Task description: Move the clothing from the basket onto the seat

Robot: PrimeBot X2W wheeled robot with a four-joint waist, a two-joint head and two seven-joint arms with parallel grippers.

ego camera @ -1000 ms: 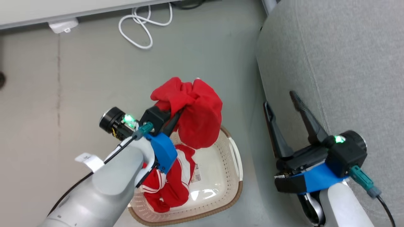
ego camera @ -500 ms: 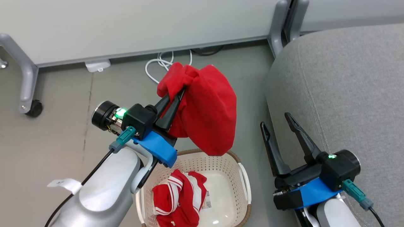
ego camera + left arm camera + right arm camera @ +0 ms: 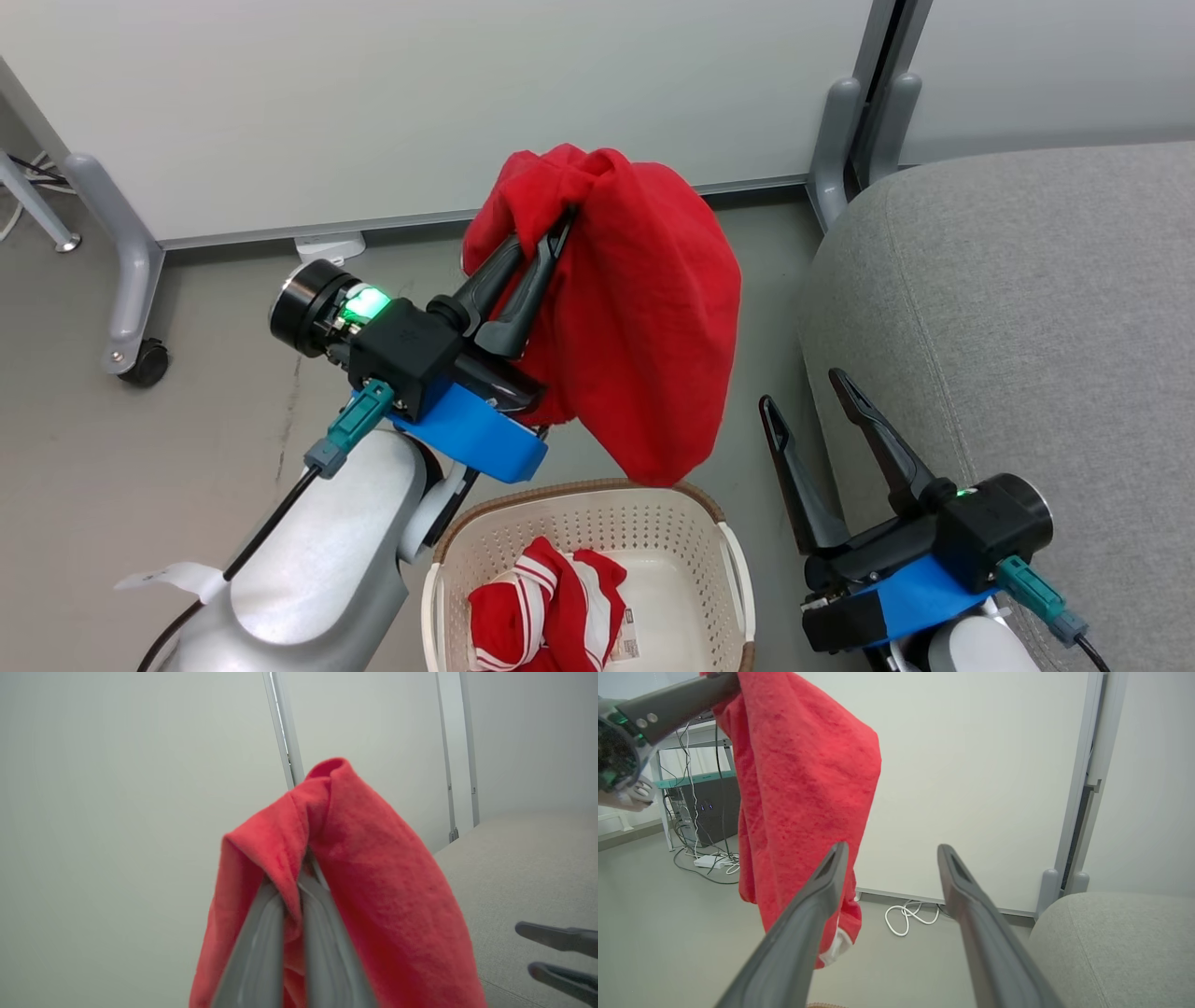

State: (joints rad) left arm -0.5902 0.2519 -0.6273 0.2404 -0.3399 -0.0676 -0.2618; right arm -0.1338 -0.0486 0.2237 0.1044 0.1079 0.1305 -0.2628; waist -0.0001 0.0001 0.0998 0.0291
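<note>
Two red garments were apart. Our left hand (image 3: pixel 558 231) was clenched on the plain red garment (image 3: pixel 644 317), which hung in a loose bunch from the fingers. It was up in the air over the far rim of the basket (image 3: pixel 579 489) and clear of the seat (image 3: pixel 1027 308). The striped garment (image 3: pixel 551 616) lay crumpled inside the basket, toward its left side. Our right hand (image 3: pixel 803 390) hovered with its fingers spread wide and nothing between them, just beside the seat's edge. The basket stood on the floor (image 3: pixel 187 439) near the seat.
</note>
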